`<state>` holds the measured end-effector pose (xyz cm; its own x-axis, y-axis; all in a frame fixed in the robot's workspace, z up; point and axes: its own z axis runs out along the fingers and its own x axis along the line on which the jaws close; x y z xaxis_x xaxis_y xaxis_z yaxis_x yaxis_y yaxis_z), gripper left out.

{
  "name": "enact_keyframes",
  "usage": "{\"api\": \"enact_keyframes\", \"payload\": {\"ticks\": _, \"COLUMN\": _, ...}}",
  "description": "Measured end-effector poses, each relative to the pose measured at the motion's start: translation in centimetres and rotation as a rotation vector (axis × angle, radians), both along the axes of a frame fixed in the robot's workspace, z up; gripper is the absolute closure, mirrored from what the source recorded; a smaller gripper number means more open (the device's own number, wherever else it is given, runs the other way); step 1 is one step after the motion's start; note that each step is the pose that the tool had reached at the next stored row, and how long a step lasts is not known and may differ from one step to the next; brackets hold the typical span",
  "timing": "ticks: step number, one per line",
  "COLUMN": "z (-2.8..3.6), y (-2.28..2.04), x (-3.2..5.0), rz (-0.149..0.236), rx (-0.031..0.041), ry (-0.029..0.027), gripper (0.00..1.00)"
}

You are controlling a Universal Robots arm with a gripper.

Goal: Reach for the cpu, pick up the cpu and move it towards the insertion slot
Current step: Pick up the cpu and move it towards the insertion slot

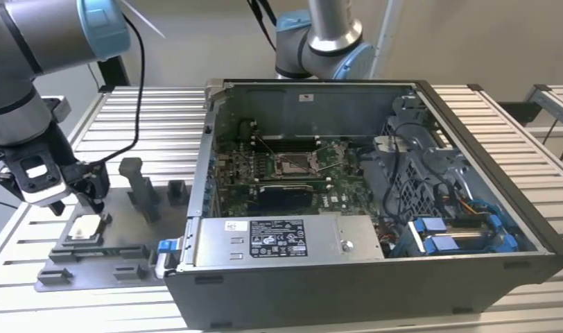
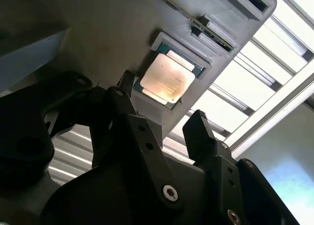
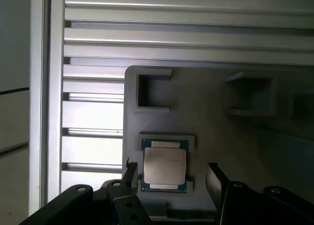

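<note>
A slatted table [image 1: 152, 118] carries an open case [image 1: 356, 295] on the exterior view's right and a grey fixture plate [image 1: 124, 239] on its left. The arm [image 1: 23, 83] reaches down over the plate's left part. Its gripper [image 1: 81, 207] hangs just above the cpu [image 1: 85, 227], released and spread wide, holding nothing. In both wrist views one finger [image 2: 198, 129] stands on each side of the chip. The cpu lies flat in its recess on the plate, pale face up. The slot [image 1: 291, 164] sits well apart, on the board inside the case.

Jaws hang just above the cpu [image 1: 85, 227] in its grey fixture [image 1: 134, 237], well apart from the insertion slot [image 1: 291, 164].
</note>
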<state>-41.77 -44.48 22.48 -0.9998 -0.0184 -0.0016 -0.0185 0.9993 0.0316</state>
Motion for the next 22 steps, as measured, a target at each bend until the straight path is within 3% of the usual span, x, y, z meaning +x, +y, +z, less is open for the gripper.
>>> {"api": "enact_keyframes", "payload": {"ticks": 8, "z": -1.33, "y": -0.04, "x": -0.15, "rz": 0.0, "rx": -0.0002, "ry": -0.001, "gripper": 0.0}}
{"api": "enact_keyframes", "payload": {"ticks": 17, "z": -2.53, "y": -0.49, "x": -0.45, "rz": 0.0, "rx": -0.0002, "ry": -0.0026, "gripper": 0.0}}
{"api": "enact_keyframes", "payload": {"ticks": 22, "z": -3.18, "y": -0.53, "x": -0.57, "rz": 0.0, "rx": -0.0002, "ry": -0.0033, "gripper": 0.0}}
